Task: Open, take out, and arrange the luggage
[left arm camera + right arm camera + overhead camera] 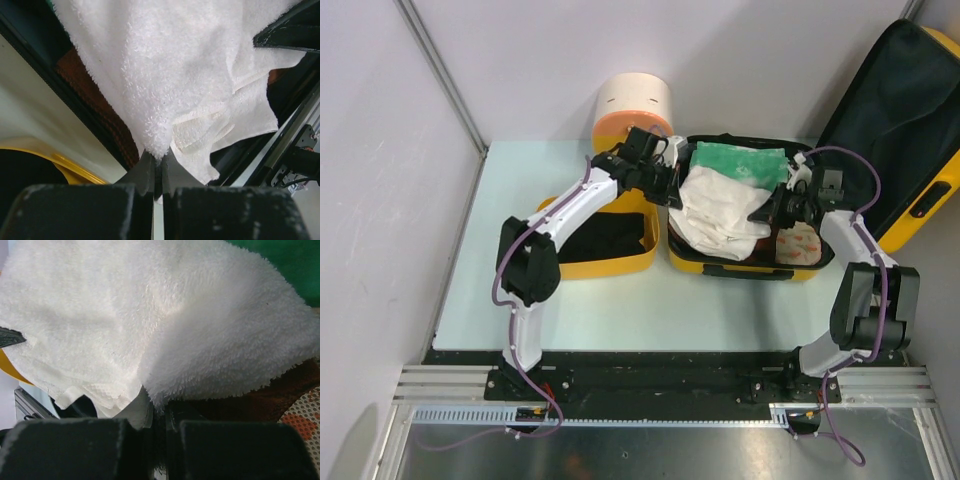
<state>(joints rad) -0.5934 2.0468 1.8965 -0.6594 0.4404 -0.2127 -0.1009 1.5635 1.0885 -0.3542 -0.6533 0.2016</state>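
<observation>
The pale surface [620, 310] carried the luggage [740, 268], which lay open at its middle-right, lid thrown back to the right rear so the contents could be reached. A white towel [720, 215] lay heaped beside a green cloth [740, 162] (other items showed beneath). The left claw [157, 159] was clamped on the towel's left edge and the right claw [159, 407] on its right edge, probably to lift it out spread between both arms.
</observation>
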